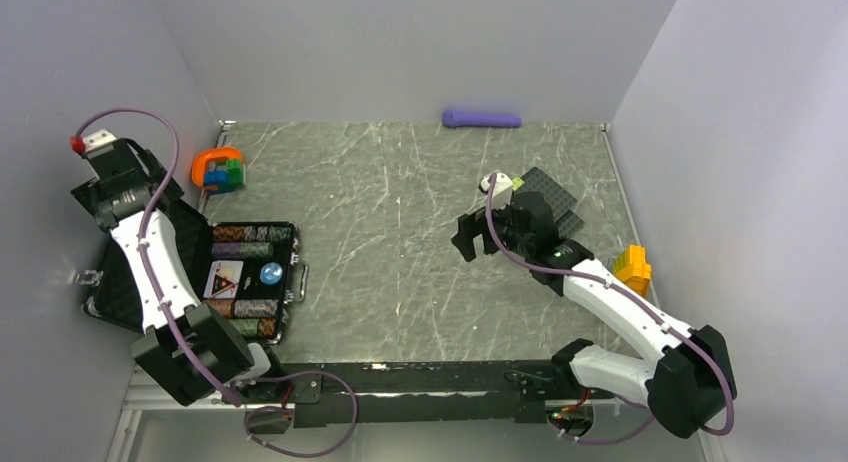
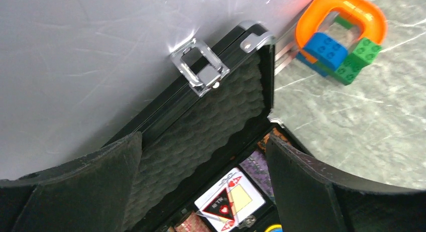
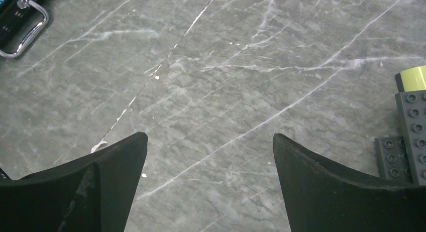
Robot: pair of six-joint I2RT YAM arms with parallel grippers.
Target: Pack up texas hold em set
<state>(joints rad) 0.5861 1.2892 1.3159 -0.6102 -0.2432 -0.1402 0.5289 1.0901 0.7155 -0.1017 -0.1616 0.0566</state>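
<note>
The black latch case point(image 1: 292, 244) lies open at the left, its foam-lined lid point(image 2: 201, 121) standing against the left wall. Striped chip stacks point(image 1: 250, 234), a card deck with the dark red triangle point(image 1: 222, 279) and a blue disc point(image 1: 271, 274) sit in its base. The card and triangle also show in the left wrist view point(image 2: 228, 199). My left gripper point(image 2: 203, 141) is open and empty, above the lid's foam near the silver latch point(image 2: 200, 69). My right gripper point(image 1: 480, 237) is open and empty over bare table, right of the case handle point(image 3: 25, 31).
An orange ring toy with coloured blocks point(image 1: 218, 169) stands behind the case. Black studded plates point(image 1: 552, 197) lie just behind the right gripper and yellow blocks point(image 1: 633, 267) beside the right arm. A purple object point(image 1: 482, 118) lies at the back wall. Walls close three sides.
</note>
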